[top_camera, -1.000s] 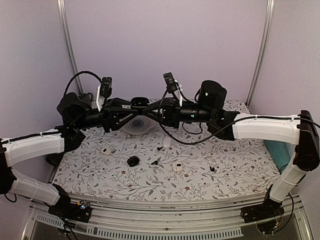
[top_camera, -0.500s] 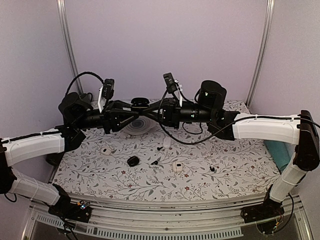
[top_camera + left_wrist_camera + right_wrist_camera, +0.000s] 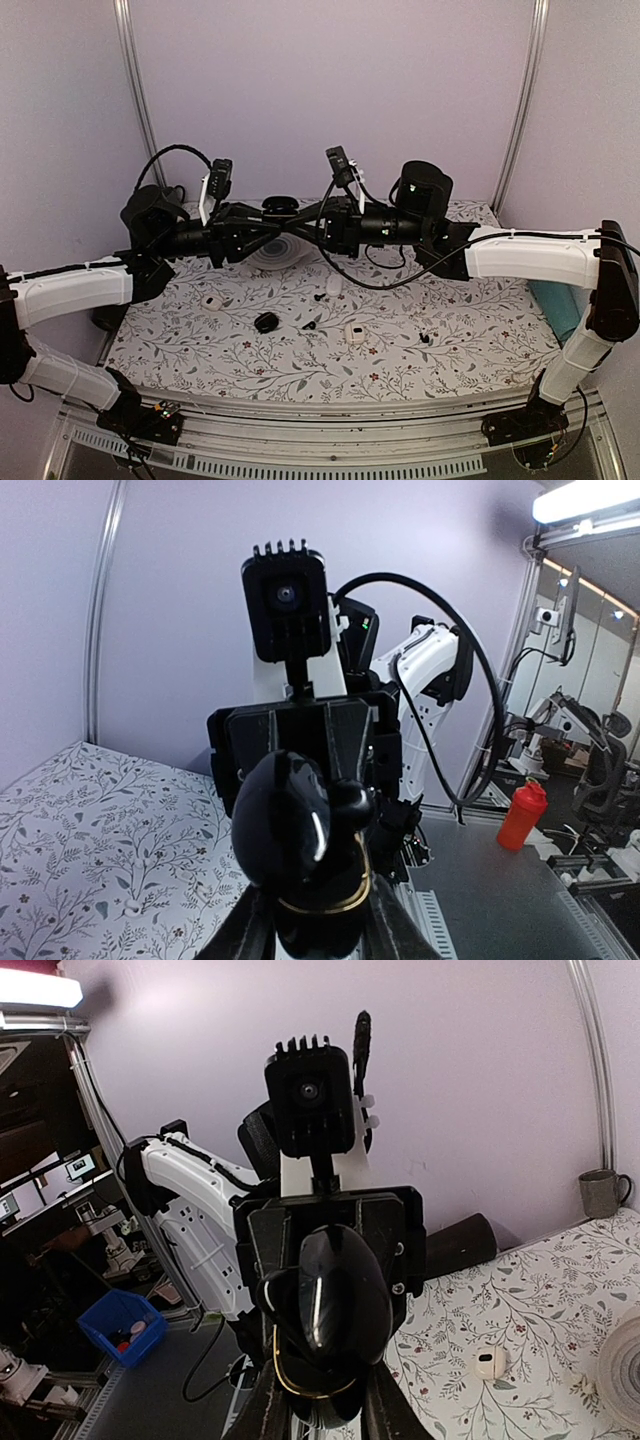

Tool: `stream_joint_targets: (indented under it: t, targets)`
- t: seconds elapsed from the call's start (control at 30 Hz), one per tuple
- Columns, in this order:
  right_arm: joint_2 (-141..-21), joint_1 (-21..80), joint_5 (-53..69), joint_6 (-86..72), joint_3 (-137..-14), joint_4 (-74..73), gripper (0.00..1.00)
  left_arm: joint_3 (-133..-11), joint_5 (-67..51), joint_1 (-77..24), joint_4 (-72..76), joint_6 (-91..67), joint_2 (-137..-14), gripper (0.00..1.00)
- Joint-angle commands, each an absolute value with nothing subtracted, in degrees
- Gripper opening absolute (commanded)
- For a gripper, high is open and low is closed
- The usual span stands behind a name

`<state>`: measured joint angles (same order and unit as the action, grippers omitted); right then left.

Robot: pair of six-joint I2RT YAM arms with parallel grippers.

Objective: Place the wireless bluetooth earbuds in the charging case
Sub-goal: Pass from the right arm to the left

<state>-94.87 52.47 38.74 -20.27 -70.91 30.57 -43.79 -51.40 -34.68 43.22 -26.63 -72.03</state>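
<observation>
A glossy black charging case (image 3: 280, 204) with a gold rim hangs in mid-air above the back of the table, lid raised. My right gripper (image 3: 296, 216) is shut on it from the right, and my left gripper (image 3: 268, 220) grips it from the left. In the left wrist view the charging case (image 3: 300, 850) sits between the left gripper (image 3: 315, 925) fingers. In the right wrist view the charging case (image 3: 335, 1310) fills the right gripper (image 3: 320, 1400). A small black lump beside the lid cannot be identified. Tiny black earbuds (image 3: 427, 340) (image 3: 310, 324) (image 3: 320, 296) lie on the floral table.
Small white cases (image 3: 211, 300) (image 3: 333, 285) (image 3: 354, 333) and a larger black object (image 3: 266, 322) lie on the table. A white round dish (image 3: 275, 252) sits under the joined grippers. A mug (image 3: 600, 1192) stands at the table's far left corner, and a teal object (image 3: 560, 310) lies at the right edge.
My left arm has edged right toward the case and its jaws have narrowed onto it. The right arm and the case have stayed put.
</observation>
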Motion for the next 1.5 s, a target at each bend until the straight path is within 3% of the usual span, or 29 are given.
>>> stream_joint_targets:
  t: [0.0,0.23,0.53,0.73,0.9,1.0,1.17,1.47]
  targets:
    - [-94.8,52.3,39.4,-19.9,-72.2,30.3,0.04,-44.9,-51.8,-34.1,45.9,-27.2,-72.5,0.3]
    - [-95.1,52.3,39.3,-20.2,-72.5,30.3,0.04,-44.9,-52.0,-34.2,47.0,-27.2,-72.6,0.25]
    - [-95.7,52.3,39.2,-20.5,-73.1,30.6,0.04,-43.5,-51.3,-34.4,49.6,-28.2,-72.6,0.28]
    - [-96.1,52.3,39.4,-21.0,-73.3,30.6,0.04,-43.1,-51.3,-34.8,50.7,-28.3,-72.7,0.13]
    - [-95.8,52.3,38.5,-21.0,-72.2,30.4,0.17,-42.5,-50.3,-34.8,50.2,-28.0,-72.4,0.0]
    - [-95.3,52.2,37.1,-21.0,-71.3,30.3,0.3,-41.8,-48.9,-34.7,50.0,-27.8,-72.1,0.0]
    - [-93.9,52.3,34.7,-20.8,-69.7,29.8,0.42,-40.9,-46.5,-34.3,49.9,-27.4,-71.5,0.0]
    - [-89.0,52.2,31.1,-19.9,-63.6,27.7,0.5,-40.1,-45.1,-33.8,49.6,-26.6,-71.5,0.0]
